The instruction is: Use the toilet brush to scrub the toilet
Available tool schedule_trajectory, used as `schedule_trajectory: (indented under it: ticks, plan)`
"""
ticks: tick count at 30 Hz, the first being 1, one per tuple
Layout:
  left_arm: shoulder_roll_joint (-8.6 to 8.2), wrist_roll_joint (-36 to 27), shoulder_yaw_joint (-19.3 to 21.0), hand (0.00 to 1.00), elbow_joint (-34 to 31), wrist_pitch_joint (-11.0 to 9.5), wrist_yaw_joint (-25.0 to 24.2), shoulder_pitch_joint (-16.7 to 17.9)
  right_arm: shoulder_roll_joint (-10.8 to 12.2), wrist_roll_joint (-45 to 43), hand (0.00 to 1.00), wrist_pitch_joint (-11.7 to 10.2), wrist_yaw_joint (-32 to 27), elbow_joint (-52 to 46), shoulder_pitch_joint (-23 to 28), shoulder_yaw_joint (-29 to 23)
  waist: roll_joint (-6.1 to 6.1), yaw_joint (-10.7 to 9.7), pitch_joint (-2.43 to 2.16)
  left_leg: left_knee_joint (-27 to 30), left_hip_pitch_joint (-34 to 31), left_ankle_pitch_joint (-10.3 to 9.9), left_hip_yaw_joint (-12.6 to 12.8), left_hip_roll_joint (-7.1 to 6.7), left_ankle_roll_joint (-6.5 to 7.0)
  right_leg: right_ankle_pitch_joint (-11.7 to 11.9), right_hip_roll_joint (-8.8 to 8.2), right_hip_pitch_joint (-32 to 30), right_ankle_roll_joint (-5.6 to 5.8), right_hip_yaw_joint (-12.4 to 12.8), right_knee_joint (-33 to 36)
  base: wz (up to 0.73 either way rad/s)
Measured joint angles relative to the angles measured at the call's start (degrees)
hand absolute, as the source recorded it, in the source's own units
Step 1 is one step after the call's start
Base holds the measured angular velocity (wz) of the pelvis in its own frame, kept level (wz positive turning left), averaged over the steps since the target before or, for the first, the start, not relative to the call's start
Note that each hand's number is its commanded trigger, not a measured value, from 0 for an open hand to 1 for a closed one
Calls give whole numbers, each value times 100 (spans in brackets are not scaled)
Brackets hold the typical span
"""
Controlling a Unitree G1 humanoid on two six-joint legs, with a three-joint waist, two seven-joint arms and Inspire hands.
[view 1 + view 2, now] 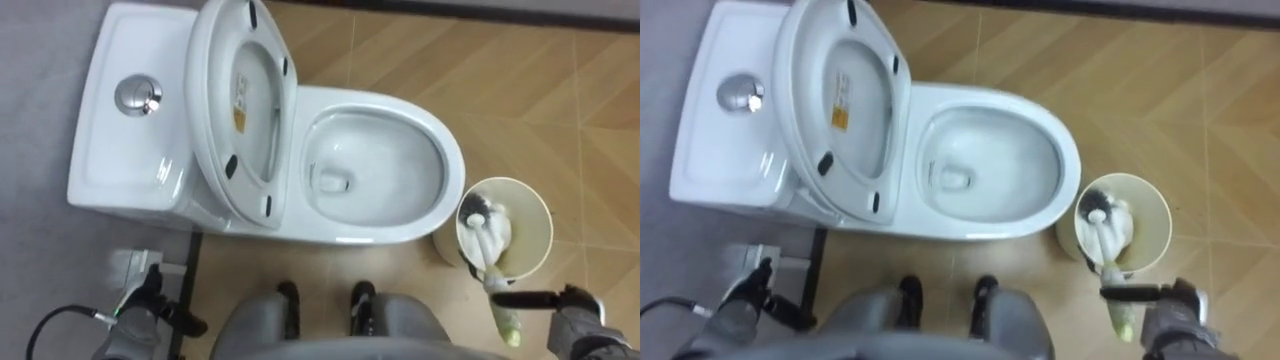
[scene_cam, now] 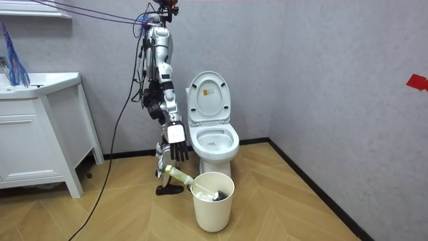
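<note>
The white toilet (image 1: 420, 130) lies before me with its lid and seat (image 1: 245, 100) raised against the tank and its bowl (image 1: 375, 170) open. To the right of the bowl stands a cream bucket (image 1: 535, 215). The toilet brush rests in it, dark head (image 1: 487, 228) down and pale green handle (image 1: 507, 322) leaning out over the rim toward me. My right hand (image 1: 580, 322) hangs at the lower right, open, one dark finger (image 1: 525, 298) reaching across the handle. In the room view this right hand (image 2: 176, 137) hovers just above the brush handle (image 2: 175, 174). My left hand (image 1: 140, 305) hangs idle at the lower left.
I stand at the toilet's side, close to its base. A grey wall runs behind the tank (image 1: 120, 140) on the left. A white vanity cabinet (image 2: 40, 134) stands at the room view's left. Wooden floor (image 1: 560, 100) spreads beyond the bucket.
</note>
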Motion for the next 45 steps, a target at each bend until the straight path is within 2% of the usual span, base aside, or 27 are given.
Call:
schedule_trajectory:
  ticks: [4, 8, 14, 16, 19, 23, 26, 29, 32, 34, 36, 37, 39, 41, 43, 45]
  plan:
    - [5, -261, -92, 0, 0, -10, 98, -161, -2, -19, 0, 9, -3, 41, -76, 15, 5, 35, 15, 80, -226, -5, -14, -21, 9, -2, -27, -235, 6, -11, 94, 1]
    - [15, -261, -259, 0, -6, -22, 241, -319, -9, -10, 0, 13, -3, 61, -136, 239, 18, 127, 27, 189, -503, -6, -12, -26, 14, -11, -35, -531, 4, 13, 294, 0]
    - [46, -472, -419, 0, -23, -22, 363, -474, -20, 159, 0, 120, 7, 62, -337, 487, 32, 144, 98, 320, -906, -9, 23, -45, 13, -84, -72, -1018, -21, 72, 578, -1]
    - [56, -507, -444, 0, -35, -34, 382, -507, -38, 186, 0, 126, 59, 56, -406, 554, 25, 144, 103, 447, -1072, -9, 40, -51, 13, -106, -91, -1217, -33, 97, 711, -2]
    - [71, -643, -460, 0, -35, -35, 489, -612, -75, 195, 0, 133, 127, 51, -491, 624, 28, 142, 103, 691, -1344, -37, 2, -68, 1, -199, -119, -1461, -50, 95, 961, 11]
    - [151, -715, -678, 0, -24, -47, 571, -856, -182, 237, 0, 126, 128, 69, -772, 667, 10, 134, 115, 1065, -1832, -70, -61, -129, -8, -306, -203, -1971, -85, 90, 1424, 9]
    - [194, -714, -692, 0, -12, -118, 594, -933, -233, 264, 0, 126, 182, 71, -962, 722, 28, 181, 130, 1377, -2138, -155, -161, -113, -38, -350, -168, -2200, -100, 38, 1655, 8]
    - [222, -727, -732, 0, -1, -104, 640, -1051, -328, 273, 0, 124, 283, 71, -1025, 896, 32, 299, 144, 1756, -2544, -230, -199, -90, -40, -411, -166, -2554, -124, -18, 1975, 4]
    - [237, -725, -788, 0, -15, -40, 724, -1142, -357, 279, 0, 172, 425, 103, -1092, 895, 50, 320, 152, 2053, -2912, -270, -252, -133, -42, -486, -227, -2900, -132, -43, 2283, 9]
    - [233, -726, -797, 0, -16, 15, 723, -1231, -371, 275, 0, 244, 509, 137, -1179, 895, 64, 346, 164, 2210, -3144, -286, -247, -134, -40, -494, -232, -3137, -140, -36, 2447, -2]
    - [233, -725, -800, 0, -28, 14, 722, -1400, -402, 302, 0, 241, 577, 229, -1310, 897, 74, 413, 205, 2379, -3414, -286, -226, -138, -40, -504, -251, -3425, -157, -3, 2649, 0]
    - [234, -725, -799, 0, -62, 13, 723, -1452, -420, 305, 0, 253, 595, 249, -1328, 901, 73, 416, 211, 2407, -3460, -286, -215, -150, -41, -519, -268, -3479, -161, 12, 2703, 10]
    - [230, -751, -807, 0, -206, 29, 739, -1592, -560, 315, 0, 255, 701, 281, -1339, 954, 53, 415, 225, 2503, -3601, -288, -194, -232, -46, -608, -366, -3669, -155, 51, 2936, 16]
    - [238, -870, -810, 0, -286, 47, 752, -1596, -666, 374, 0, 246, 821, 280, -1357, 1112, 51, 405, 230, 2572, -3714, -303, -170, -243, -69, -644, -416, -3805, -168, 58, 3052, 7]
    - [250, -972, -815, 0, -295, 38, 764, -1659, -697, 362, 0, 256, 909, 280, -1361, 1159, 33, 401, 242, 2700, -3834, -311, -179, -241, -64, -685, -435, -3919, -222, 28, 3193, 7]
    - [265, -1130, -830, 0, -296, 12, 797, -1727, -715, 317, 0, 261, 1038, 280, -1434, 1347, 3, 419, 262, 2881, -4064, -364, -221, -225, -118, -725, -435, -4129, -257, 15, 3347, 0]
